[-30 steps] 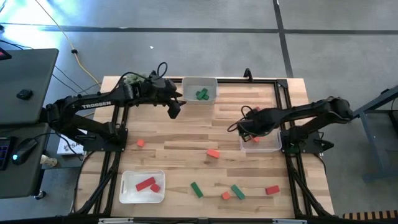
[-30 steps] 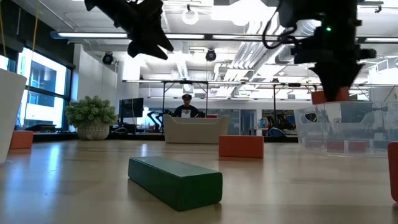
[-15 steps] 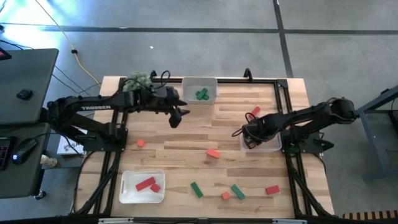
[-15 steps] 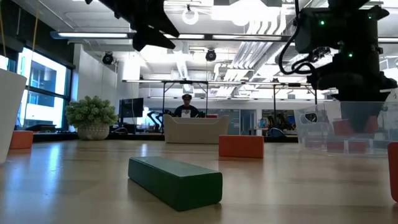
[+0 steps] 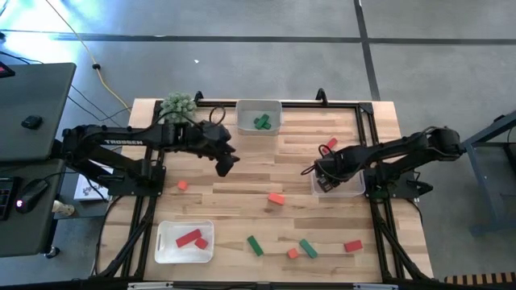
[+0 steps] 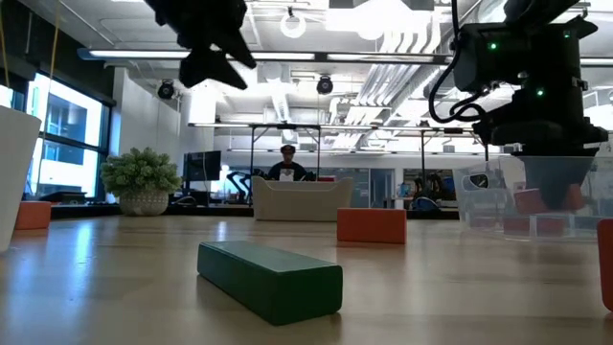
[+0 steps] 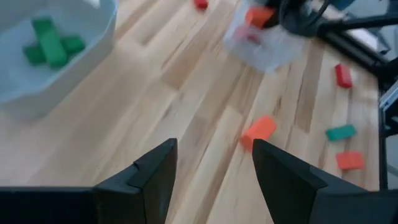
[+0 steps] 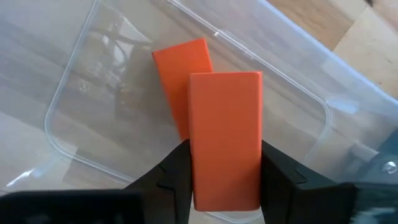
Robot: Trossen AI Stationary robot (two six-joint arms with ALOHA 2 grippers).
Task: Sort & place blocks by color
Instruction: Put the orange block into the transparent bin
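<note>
My right gripper [image 5: 326,182] points down into the clear tray [image 5: 353,190] at the table's right, shut on an orange block [image 8: 225,124]. A second orange block [image 8: 180,62] lies on the tray floor under it. My left gripper [image 5: 228,163] hangs open and empty above bare wood, near the white tray [image 5: 260,107] that holds green blocks [image 5: 262,122]. Red blocks [image 5: 192,238] lie in the near-left white tray [image 5: 165,242]. Loose blocks lie flat on the table: orange [image 5: 276,198], coral [image 5: 182,185], green [image 5: 255,246], green [image 5: 308,248] and red [image 5: 352,246]. My right gripper pinches the orange block by its two long sides [image 8: 198,180] between its two fingers. The fingers come from above, pointing down. The block sits low inside the clear tray, over the other orange block; whether it touches that block or the floor, I cannot tell.
A spiky green plant ball [image 5: 178,105] sits at the far left corner. A red block [image 5: 330,146] lies just beyond the clear tray, and a small orange block [image 5: 293,253] lies near the front edge. Black frame rails run along the table's left and right sides.
My right gripper has gone down into the clear tray with the orange block, which was above the rim a second ago. My left gripper has swung away from the green-block tray toward the table's near edge, staying open.
</note>
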